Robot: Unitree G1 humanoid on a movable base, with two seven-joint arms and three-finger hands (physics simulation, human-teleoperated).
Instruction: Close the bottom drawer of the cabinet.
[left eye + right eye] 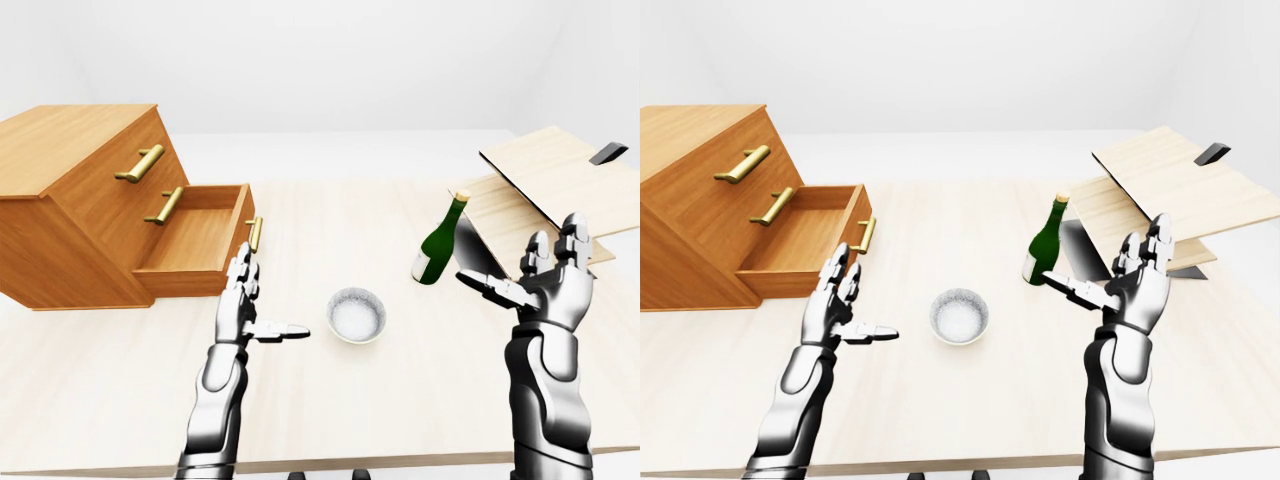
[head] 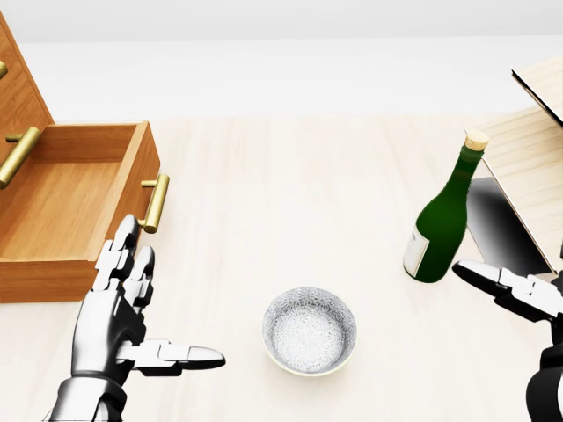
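While the bottom drawer (image 1: 196, 240) stands open, our left hand (image 1: 243, 300) and right hand (image 1: 545, 280) hover spread, empty; bottle (image 2: 442, 214) label at three o'clock unreadable.

Both arms are white with black parts, built from rounded, segmented shells with dark seams at the joints. The left robot hand (image 2: 123, 321) has four blocky fingers made of short white links separated by black gaps, and its thumb ends in a dark grey tip. The right robot hand (image 1: 545, 280) matches it, with a broad polished palm and ribbed fingers (image 1: 575, 235). Each forearm (image 1: 1118, 400) widens above a dark band at the wrist and reflects pale highlights. No cables, screws or markings show.
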